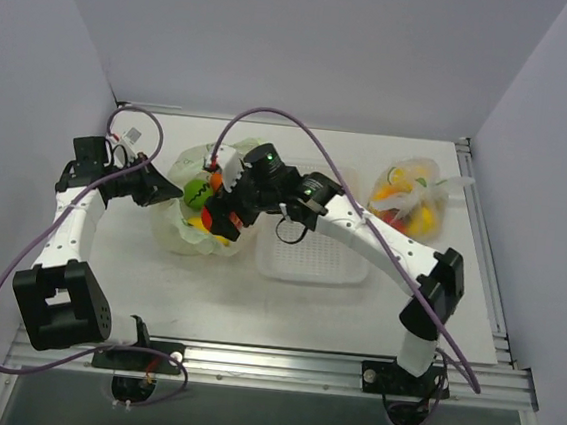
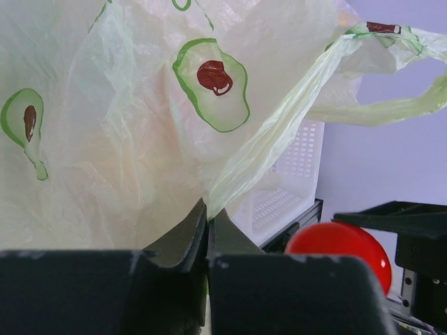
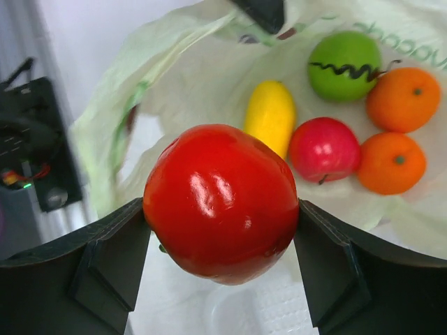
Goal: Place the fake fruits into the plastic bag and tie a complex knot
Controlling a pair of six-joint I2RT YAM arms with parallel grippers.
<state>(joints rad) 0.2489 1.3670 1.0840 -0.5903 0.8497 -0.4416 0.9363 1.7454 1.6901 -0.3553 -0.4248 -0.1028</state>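
The plastic bag (image 1: pixel 189 175), pale green with avocado prints, lies open at the table's back left. My left gripper (image 1: pixel 173 192) is shut on its edge (image 2: pixel 230 174), which it holds up with the film pinched between the jaws (image 2: pixel 207 209). In the bag (image 3: pixel 202 70) lie a green fruit (image 3: pixel 344 64), two oranges (image 3: pixel 403 98), a red apple (image 3: pixel 323 150) and a yellow lemon (image 3: pixel 270 115). My right gripper (image 3: pixel 220 209) is shut on a glossy red tomato (image 3: pixel 220 202), hanging over the bag's mouth (image 1: pixel 220 222). The tomato (image 2: pixel 339 244) also shows in the left wrist view.
A white slotted basket (image 1: pixel 314 261) stands just right of the bag, under the right arm. A clear unprinted bag holding fruits (image 1: pixel 405 199) sits at the back right. One loop handle (image 2: pixel 391 105) of the printed bag stretches out to the right.
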